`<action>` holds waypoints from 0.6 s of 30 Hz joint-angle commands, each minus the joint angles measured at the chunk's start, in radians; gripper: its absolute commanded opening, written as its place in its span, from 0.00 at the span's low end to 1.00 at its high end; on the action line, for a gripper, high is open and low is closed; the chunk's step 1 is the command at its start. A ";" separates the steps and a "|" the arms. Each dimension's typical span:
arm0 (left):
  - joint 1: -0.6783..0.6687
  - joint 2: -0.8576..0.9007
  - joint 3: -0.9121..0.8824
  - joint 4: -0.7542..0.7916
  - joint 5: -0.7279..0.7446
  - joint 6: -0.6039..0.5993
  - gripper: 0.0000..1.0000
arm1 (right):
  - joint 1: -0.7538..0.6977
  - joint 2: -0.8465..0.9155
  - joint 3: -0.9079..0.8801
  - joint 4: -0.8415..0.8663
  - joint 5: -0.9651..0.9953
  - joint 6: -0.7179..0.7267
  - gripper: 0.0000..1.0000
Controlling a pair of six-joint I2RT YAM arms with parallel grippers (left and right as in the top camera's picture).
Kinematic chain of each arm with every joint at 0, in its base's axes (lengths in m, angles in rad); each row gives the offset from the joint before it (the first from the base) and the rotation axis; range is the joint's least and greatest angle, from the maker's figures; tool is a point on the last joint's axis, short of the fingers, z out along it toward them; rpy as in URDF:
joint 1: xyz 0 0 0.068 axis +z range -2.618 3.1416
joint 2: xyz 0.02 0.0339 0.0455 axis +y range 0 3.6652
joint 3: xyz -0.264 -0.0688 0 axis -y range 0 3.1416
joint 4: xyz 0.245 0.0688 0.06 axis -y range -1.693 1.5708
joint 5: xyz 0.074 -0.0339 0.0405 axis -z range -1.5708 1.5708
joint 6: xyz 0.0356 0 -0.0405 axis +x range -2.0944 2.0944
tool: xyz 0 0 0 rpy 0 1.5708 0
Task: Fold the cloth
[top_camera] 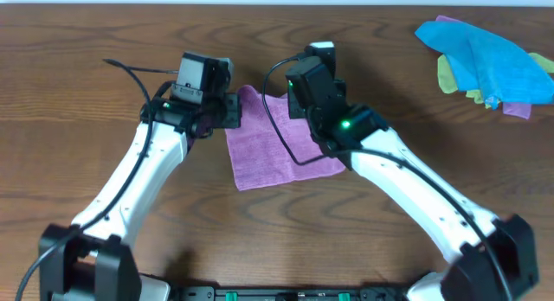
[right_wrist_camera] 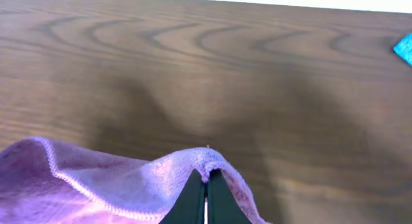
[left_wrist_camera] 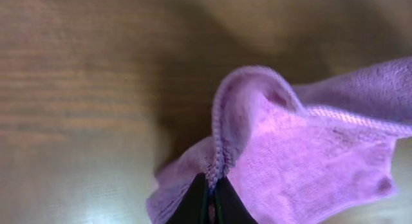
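The lilac cloth [top_camera: 270, 147] lies on the wooden table between my two arms, its far edge lifted. My left gripper [top_camera: 235, 111] is shut on the cloth's far left corner; in the left wrist view its fingers [left_wrist_camera: 210, 185] pinch the hemmed edge of the cloth [left_wrist_camera: 302, 159], which humps up above them. My right gripper [top_camera: 294, 98] is shut on the far right corner; in the right wrist view its fingers [right_wrist_camera: 206, 179] pinch a peak of the cloth [right_wrist_camera: 96, 185] held well above the table.
A pile of cloths, bright blue [top_camera: 489, 59] over yellow-green and purple ones, lies at the far right; its blue tip shows in the right wrist view [right_wrist_camera: 404, 49]. A black cable [top_camera: 130, 70] runs to the left arm.
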 commanded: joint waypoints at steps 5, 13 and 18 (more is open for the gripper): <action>0.051 0.080 0.020 0.098 -0.016 0.048 0.06 | -0.050 0.097 0.018 0.083 0.021 -0.079 0.01; 0.064 0.167 0.020 0.191 -0.031 0.048 0.06 | -0.061 0.176 0.018 0.226 0.021 -0.172 0.01; 0.064 0.215 0.020 0.241 -0.050 0.047 0.06 | -0.069 0.255 0.018 0.382 0.017 -0.204 0.01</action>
